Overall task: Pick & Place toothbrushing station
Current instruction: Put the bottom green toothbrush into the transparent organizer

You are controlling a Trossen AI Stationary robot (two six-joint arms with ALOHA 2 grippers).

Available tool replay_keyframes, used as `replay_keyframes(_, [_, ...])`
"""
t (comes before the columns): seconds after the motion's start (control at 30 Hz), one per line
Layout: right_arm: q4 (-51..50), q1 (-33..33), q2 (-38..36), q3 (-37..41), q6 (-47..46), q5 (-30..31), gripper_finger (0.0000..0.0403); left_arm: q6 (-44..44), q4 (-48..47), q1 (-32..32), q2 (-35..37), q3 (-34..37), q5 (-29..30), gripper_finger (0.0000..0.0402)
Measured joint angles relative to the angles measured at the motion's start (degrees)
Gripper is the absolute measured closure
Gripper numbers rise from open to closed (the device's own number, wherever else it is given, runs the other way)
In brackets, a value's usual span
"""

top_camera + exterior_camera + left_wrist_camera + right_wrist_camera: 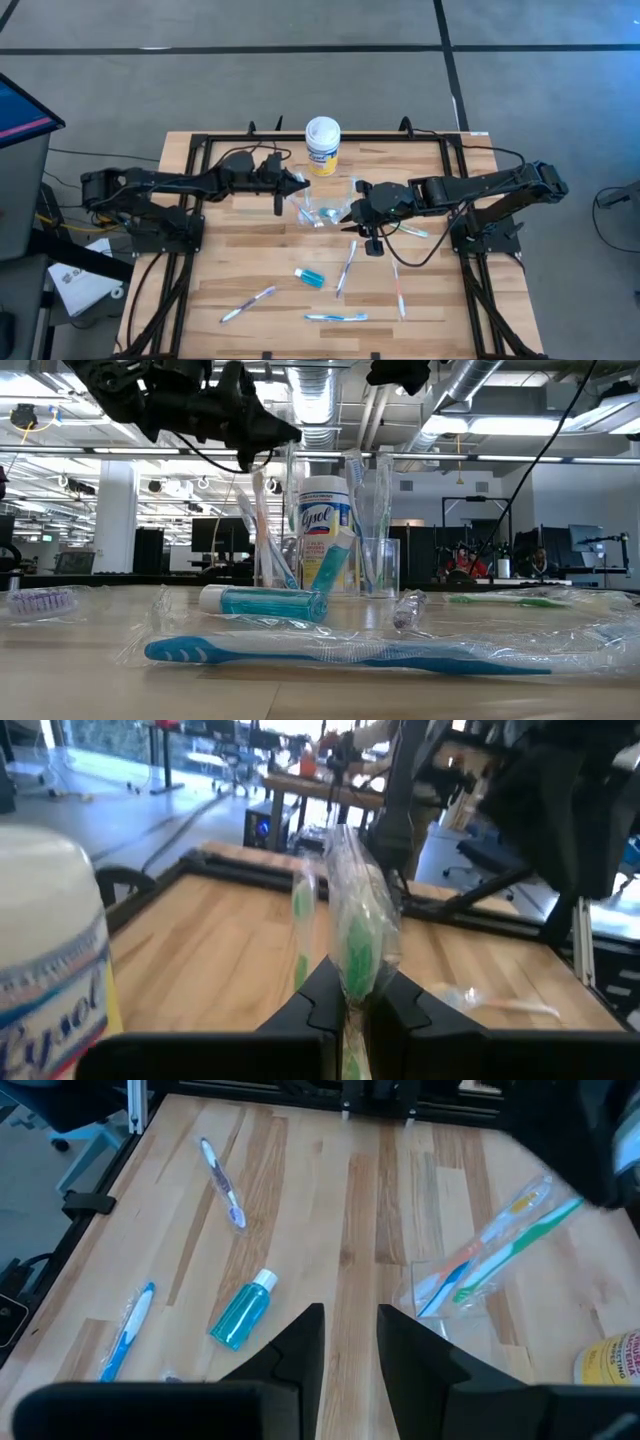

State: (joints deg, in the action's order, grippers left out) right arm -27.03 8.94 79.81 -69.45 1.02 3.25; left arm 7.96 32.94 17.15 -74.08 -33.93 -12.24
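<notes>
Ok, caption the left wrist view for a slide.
Left gripper shut on a wrapped green toothbrush, yellow canister beside it.

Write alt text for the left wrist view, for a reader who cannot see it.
The left gripper is shut on a green toothbrush in a clear wrapper, holding it upright above the wooden table. A white-lidded Lysol canister fills the near left edge, and part of the other dark arm shows at upper right.
</notes>
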Motion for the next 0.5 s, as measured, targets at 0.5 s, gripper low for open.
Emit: replay_keyframes(0.5, [0.01,-0.01,0.00,0.00,0.00,0.00,0.0317,0.03,0.19,-0.78,-5.37,0.00,0.17,0.0391])
